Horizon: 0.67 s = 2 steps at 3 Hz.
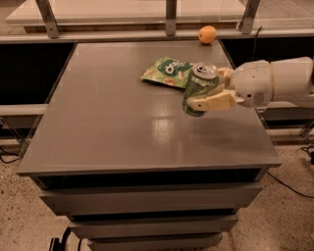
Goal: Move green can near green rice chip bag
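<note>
The green can point(197, 88), with a silver top and pale swirls, is held tilted a little above the grey table point(108, 117). My gripper point(206, 90) reaches in from the right on a white arm and is shut on the can, one cream finger point(212, 102) across its front. The green rice chip bag point(167, 72) lies flat just behind and left of the can, partly hidden by it.
A small round orange fruit point(207, 34) sits at the table's back right edge. Metal rails and posts point(170, 12) run behind the table. The table's right edge point(255, 122) lies under my arm. Drawers are below the tabletop.
</note>
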### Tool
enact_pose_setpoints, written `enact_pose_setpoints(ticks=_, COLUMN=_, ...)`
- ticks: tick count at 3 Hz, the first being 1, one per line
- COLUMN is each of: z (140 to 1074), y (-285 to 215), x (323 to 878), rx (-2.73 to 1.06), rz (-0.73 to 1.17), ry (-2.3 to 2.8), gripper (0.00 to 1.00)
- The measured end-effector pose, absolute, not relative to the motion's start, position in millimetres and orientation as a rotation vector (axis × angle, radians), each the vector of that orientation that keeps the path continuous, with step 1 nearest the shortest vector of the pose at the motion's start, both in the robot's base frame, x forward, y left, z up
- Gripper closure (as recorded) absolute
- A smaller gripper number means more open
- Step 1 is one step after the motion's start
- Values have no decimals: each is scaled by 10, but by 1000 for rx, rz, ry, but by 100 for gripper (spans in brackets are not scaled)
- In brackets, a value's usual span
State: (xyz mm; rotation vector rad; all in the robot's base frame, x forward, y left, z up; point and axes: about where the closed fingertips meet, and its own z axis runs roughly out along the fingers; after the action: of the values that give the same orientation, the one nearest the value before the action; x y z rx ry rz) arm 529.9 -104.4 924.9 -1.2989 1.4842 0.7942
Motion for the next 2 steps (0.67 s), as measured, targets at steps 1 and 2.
enact_pose_setpoints(ticks=1, z=9270, y=-792, x=5516, rx=-1337, rz=798, ry=1464, gripper=100)
enact_pose_setpoints(ticks=2, z=9233, y=-565, x=5700, rx=-1357, rz=797, ry=1464, gripper=82)
